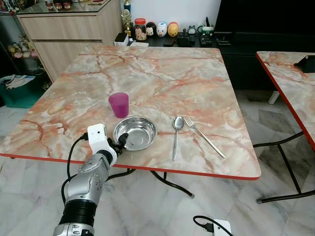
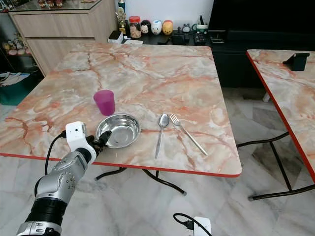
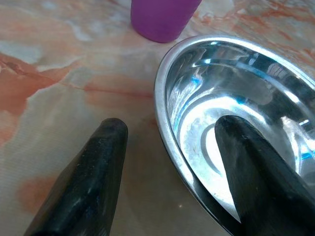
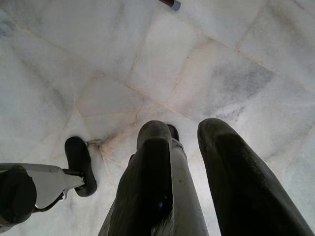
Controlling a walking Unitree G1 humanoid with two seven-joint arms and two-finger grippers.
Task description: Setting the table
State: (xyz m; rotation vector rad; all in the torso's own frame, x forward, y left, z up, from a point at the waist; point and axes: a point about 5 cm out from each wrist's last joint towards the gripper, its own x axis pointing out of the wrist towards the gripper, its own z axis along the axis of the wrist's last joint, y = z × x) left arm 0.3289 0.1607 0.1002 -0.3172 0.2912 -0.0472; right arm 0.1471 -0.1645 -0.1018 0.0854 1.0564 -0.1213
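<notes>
While left gripper [image 3: 170, 142] straddles bowl [image 1: 135, 132] rim, fingers spread, not clamped, purple cup [image 1: 118, 104] stands just behind; spoon [image 1: 176, 135], fork [image 1: 203, 136] beside. Right gripper [image 4: 189, 142] hangs idle, parted.

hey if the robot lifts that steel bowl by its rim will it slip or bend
The steel bowl looks rigid, so bending is unlikely. Its polished rim, straddled by the left gripper with fingers open, may be slippery. Thin and apparently empty, it is probably light and could tilt when lifted from one side.

wooden cabinet [image 1: 69, 29] beyond the worktop, figurines [image 1: 161, 29] on a dark shelf, second marble worktop [image 1: 290, 78], white tiled floor [image 1: 147, 206]
</notes>
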